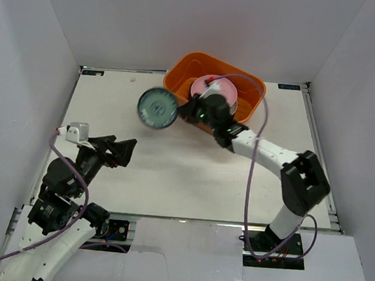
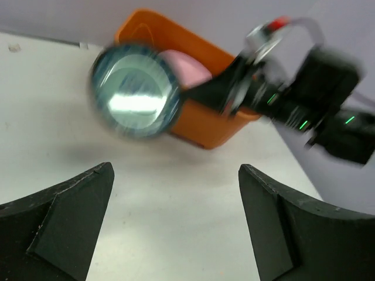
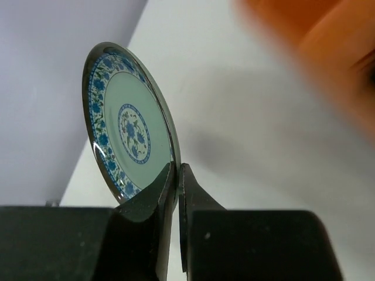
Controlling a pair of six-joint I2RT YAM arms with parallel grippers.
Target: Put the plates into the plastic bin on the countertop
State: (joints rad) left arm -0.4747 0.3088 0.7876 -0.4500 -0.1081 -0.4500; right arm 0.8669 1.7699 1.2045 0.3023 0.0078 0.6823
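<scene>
Right claw [image 1: 181,109] is pinched tight on the rim of the small blue-green plate [image 1: 157,108], gripping only its edge. The plate is held in the air, just left of the orange bin [image 1: 178,72] and off the surface [image 1: 171,172]. It's tipped up on edge, with its face turned toward the near-left side and the left claw. It's round, glossy and shallow, with a dark rim, a blue floral band and a pale centre with a blue medallion [image 3: 126,132]; it's blurred in the left wrist view. The bin is plastic with rounded corners and sits at the far edge of the surface with a pink plate [image 1: 202,88] inside. Left claw [image 1: 128,152] is spread wide and empty, high over the near-left area. The surface is flat matte white, with plain white walls [image 1: 185,22] around it.
</scene>
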